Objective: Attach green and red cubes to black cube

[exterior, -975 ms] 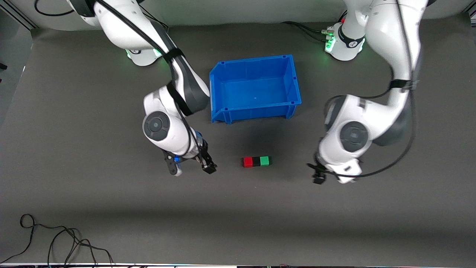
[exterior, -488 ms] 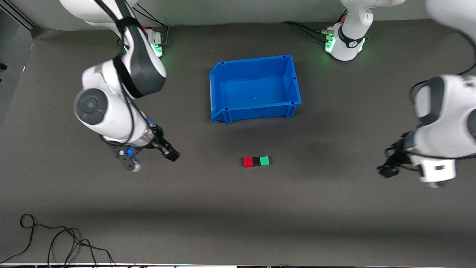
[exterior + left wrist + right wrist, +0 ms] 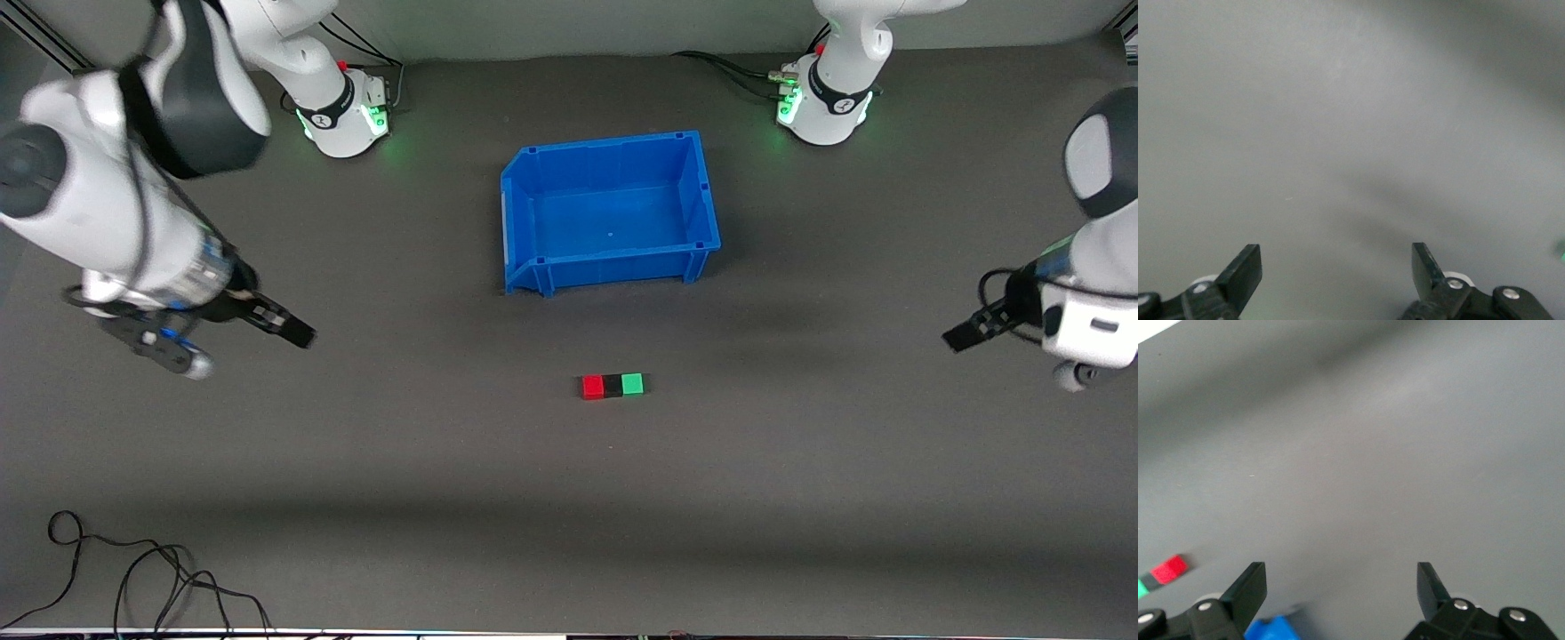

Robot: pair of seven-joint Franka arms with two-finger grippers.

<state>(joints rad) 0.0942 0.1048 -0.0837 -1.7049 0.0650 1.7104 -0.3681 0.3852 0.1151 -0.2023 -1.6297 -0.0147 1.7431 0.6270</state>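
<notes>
The red cube point(image 3: 592, 387), the black cube point(image 3: 613, 386) and the green cube point(image 3: 632, 384) lie in one touching row on the dark table, black in the middle, nearer to the front camera than the blue bin point(image 3: 610, 209). My right gripper point(image 3: 293, 333) hangs open over bare table toward the right arm's end, well away from the row. My left gripper point(image 3: 965, 336) hangs open over the left arm's end. In the right wrist view the open gripper point(image 3: 1339, 573) holds nothing, and the red cube point(image 3: 1168, 570) shows at the edge. The left wrist view shows my open gripper point(image 3: 1336, 253) over bare table.
The blue bin stands open-topped in the middle of the table, between the cubes and the arm bases point(image 3: 342, 116) point(image 3: 827, 107). Loose black cables point(image 3: 133, 569) lie at the table's near corner on the right arm's end. A blue bin corner point(image 3: 1268, 630) shows by my right fingers.
Both arms have swung outward from beside the cube row toward their own ends of the table. The three cubes have stayed put, joined in a row.
</notes>
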